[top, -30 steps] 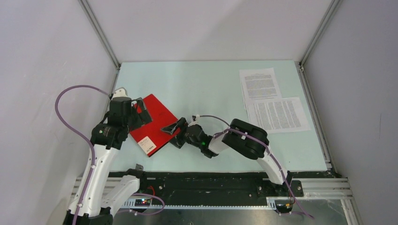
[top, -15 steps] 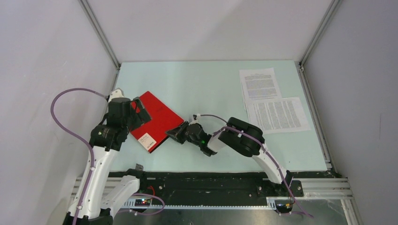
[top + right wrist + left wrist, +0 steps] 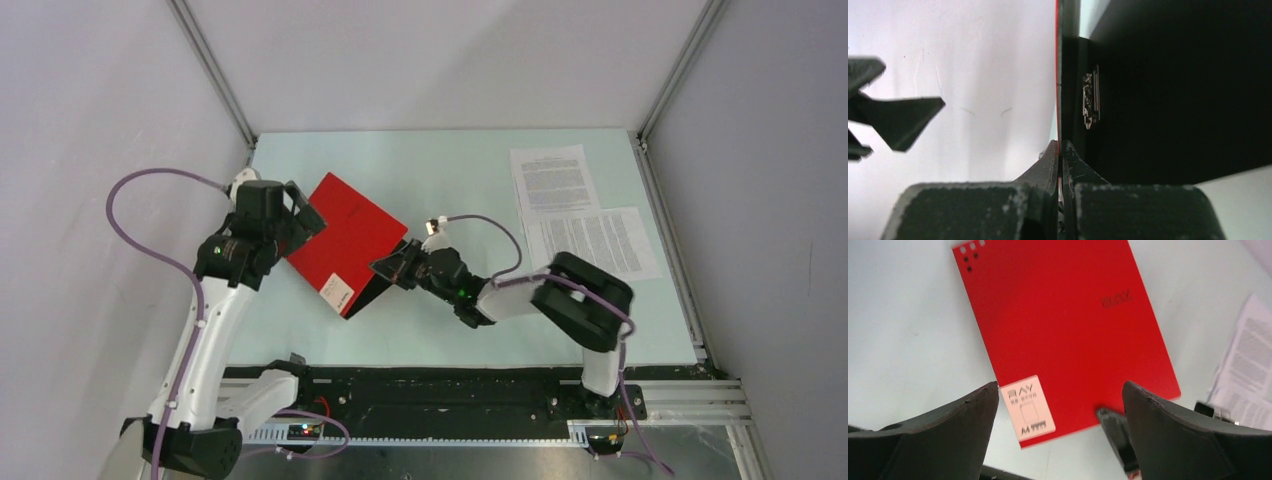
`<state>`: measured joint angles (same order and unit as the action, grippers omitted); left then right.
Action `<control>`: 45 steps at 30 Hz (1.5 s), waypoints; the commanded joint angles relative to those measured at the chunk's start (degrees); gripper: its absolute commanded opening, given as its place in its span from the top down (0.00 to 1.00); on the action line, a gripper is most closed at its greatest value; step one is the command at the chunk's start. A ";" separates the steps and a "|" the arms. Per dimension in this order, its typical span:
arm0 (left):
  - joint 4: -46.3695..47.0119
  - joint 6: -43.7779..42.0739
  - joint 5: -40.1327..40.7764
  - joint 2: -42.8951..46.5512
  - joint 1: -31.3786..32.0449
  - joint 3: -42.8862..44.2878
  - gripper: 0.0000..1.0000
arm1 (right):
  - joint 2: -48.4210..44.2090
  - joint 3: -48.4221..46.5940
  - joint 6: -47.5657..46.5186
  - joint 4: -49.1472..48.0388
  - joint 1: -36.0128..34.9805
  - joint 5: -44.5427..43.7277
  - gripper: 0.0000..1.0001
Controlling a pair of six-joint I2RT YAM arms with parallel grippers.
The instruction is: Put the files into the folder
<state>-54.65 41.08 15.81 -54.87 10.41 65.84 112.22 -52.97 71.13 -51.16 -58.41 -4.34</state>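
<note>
The red folder lies at the table's left-middle, its white label toward the near corner. My right gripper is shut on the right edge of its cover, which is raised so the black inside shows underneath. In the right wrist view the thin red cover edge runs between the pinched tips of the right gripper, with the black inside and metal clip beside it. My left gripper hovers open over the folder's left side, touching nothing. Two files lie flat at the back right.
Grey enclosure walls stand close on the left, right and back. A metal frame rail runs along the table's right edge next to the files. The black base rail lines the near edge.
My right gripper has shut on the folder's cover edge and moved back and right, lifting the cover and dragging the folder with it. The left gripper shifted slightly back, still open.
</note>
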 commanded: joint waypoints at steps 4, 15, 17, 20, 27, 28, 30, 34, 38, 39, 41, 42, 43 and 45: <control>1.41 2.28 -0.89 -7.06 4.65 14.05 0.02 | -19.57 6.62 -23.49 11.10 -2.26 -14.29 1.00; 1.34 -2.36 2.72 -11.71 9.66 21.32 0.02 | -36.11 7.55 -57.95 27.95 -9.20 -32.79 1.00; 1.31 -3.39 4.53 -10.77 9.69 19.76 0.02 | -35.97 6.95 -63.00 29.35 -12.02 -34.80 1.00; 1.30 -4.74 6.53 -8.75 9.44 17.44 0.02 | -34.77 6.37 -67.87 30.84 -15.15 -37.72 1.00; 1.28 -6.50 5.78 -3.80 7.62 11.12 0.02 | -28.16 4.43 -73.31 32.14 -23.82 -42.73 0.77; 1.23 -6.86 5.56 -2.47 7.30 10.65 0.02 | -27.87 4.27 -72.97 32.54 -24.41 -42.44 0.72; 1.18 -7.41 5.19 -0.78 6.76 9.64 0.02 | -27.32 3.75 -71.65 32.69 -26.24 -41.43 0.59; 0.80 -7.78 4.51 2.01 6.38 8.23 0.02 | -25.68 2.12 -68.71 33.54 -30.58 -39.09 0.47; 0.61 -7.36 3.58 3.38 6.38 7.06 0.02 | -22.08 -0.93 -66.65 34.24 -33.85 -36.63 0.38; 0.58 -7.16 3.40 3.68 6.38 6.91 0.02 | -21.36 -1.40 -66.35 34.38 -34.26 -36.03 0.37; 0.33 -6.58 2.82 4.00 6.39 6.48 0.02 | -19.47 -2.76 -65.44 34.58 -35.34 -34.93 0.37; 0.25 -6.21 2.51 4.04 6.38 6.16 0.02 | -18.57 -3.22 -64.68 34.52 -35.97 -33.89 0.37; 0.07 -5.23 1.60 4.06 6.42 5.88 0.02 | -18.24 -3.38 -64.17 34.47 -36.20 -33.28 0.37; -0.14 -3.66 -0.01 4.08 6.38 4.87 0.02 | -17.26 -3.43 -61.50 34.65 -36.51 -31.39 0.36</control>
<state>-54.59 34.85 18.68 -51.11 17.10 72.12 93.27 -54.30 4.84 -16.49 -93.97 -38.87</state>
